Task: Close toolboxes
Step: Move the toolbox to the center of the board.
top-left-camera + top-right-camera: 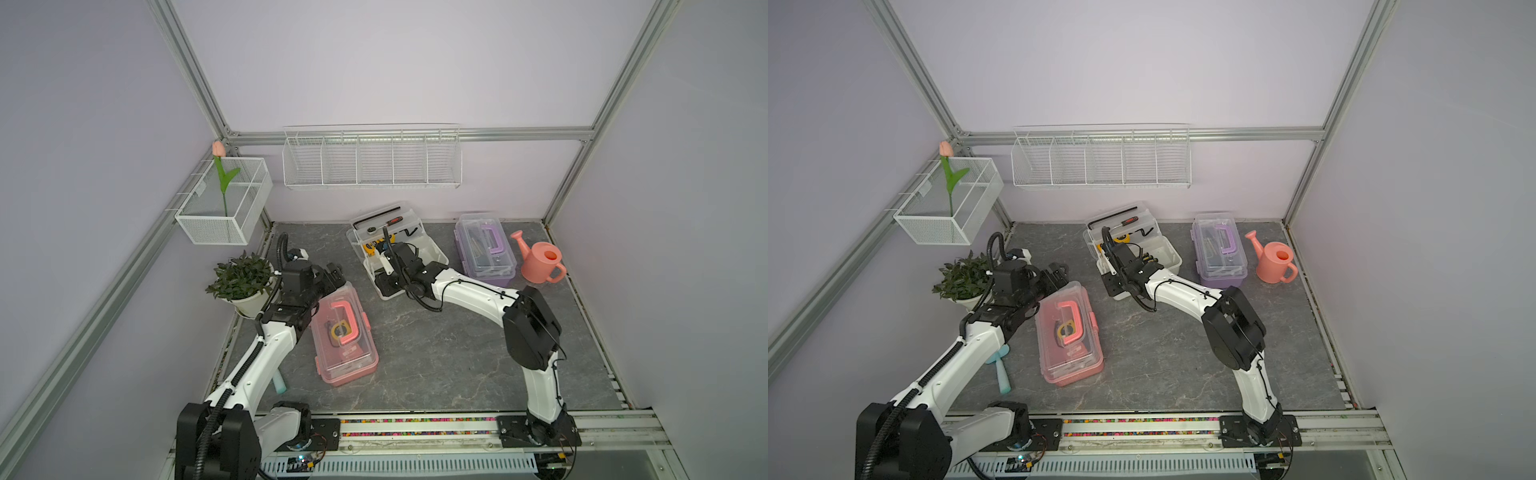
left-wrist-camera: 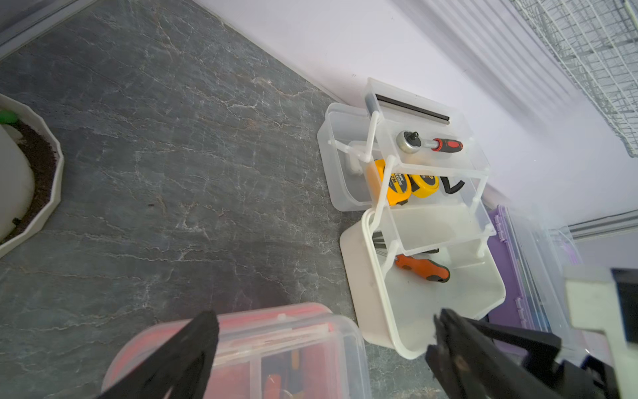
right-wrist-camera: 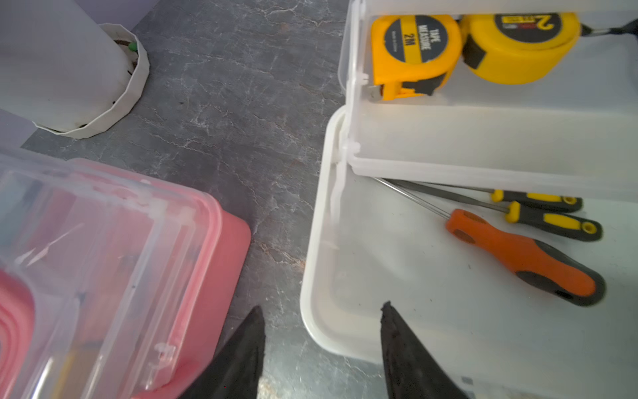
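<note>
My right arm (image 1: 469,291) hides part of the white toolbox (image 1: 434,249); the pink toolbox (image 3: 214,248) overruns my right wrist view.

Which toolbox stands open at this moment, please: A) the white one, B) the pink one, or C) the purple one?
A: the white box has its trays fanned out above the base, leaving the tape measures exposed, while the pink box and purple box have their lids down.

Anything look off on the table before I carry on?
Yes: the white toolbox stands open, its trays fanned out, with tape measures and screwdrivers exposed. The pink toolbox and purple toolbox have their lids down.
</note>
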You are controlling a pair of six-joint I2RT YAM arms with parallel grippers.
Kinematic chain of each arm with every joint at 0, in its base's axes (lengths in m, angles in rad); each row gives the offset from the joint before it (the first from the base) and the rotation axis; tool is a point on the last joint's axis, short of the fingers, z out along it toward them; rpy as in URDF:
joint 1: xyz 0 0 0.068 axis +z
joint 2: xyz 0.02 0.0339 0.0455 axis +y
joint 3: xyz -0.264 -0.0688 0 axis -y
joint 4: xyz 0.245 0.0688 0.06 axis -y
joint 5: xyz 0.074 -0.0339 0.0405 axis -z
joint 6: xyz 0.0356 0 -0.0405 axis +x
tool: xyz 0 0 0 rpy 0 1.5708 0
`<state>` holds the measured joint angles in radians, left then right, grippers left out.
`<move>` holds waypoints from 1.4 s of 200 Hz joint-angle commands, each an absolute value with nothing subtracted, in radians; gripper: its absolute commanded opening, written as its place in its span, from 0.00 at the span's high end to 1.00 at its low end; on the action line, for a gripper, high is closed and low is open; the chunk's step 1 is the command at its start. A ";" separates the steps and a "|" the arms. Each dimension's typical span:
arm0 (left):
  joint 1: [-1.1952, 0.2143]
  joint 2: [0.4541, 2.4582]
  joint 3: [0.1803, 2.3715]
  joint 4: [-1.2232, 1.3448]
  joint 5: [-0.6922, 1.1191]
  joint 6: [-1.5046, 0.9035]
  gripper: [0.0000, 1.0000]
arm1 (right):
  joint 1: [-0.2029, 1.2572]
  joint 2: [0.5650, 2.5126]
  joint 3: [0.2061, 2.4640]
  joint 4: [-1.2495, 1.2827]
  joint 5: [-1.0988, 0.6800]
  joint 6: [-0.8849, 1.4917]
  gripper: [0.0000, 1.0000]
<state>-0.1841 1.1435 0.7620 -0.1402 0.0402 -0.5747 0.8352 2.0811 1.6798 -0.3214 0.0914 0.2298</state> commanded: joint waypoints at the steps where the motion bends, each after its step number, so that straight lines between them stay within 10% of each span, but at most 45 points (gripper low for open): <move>1: -0.181 1.115 0.761 -0.138 0.037 -0.574 0.01 | 0.839 2.149 1.769 -0.388 0.099 0.198 0.45; 74: -0.181 1.070 0.751 -0.146 -0.005 -0.557 0.01 | 0.858 2.334 2.001 -0.545 0.166 0.185 0.54; 143: -0.178 1.073 0.751 -0.130 -0.003 -0.566 0.01 | 0.869 2.348 2.017 -0.625 0.183 0.147 0.89; 280: -0.176 1.232 0.888 -0.210 -0.070 -0.493 0.00 | 0.857 1.759 1.168 -0.391 0.102 0.098 0.85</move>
<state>-0.1833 1.1896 0.8307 -0.1581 -0.0147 -0.5449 0.8703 1.8053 1.2346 -0.4019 0.1543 0.0593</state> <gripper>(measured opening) 0.994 0.145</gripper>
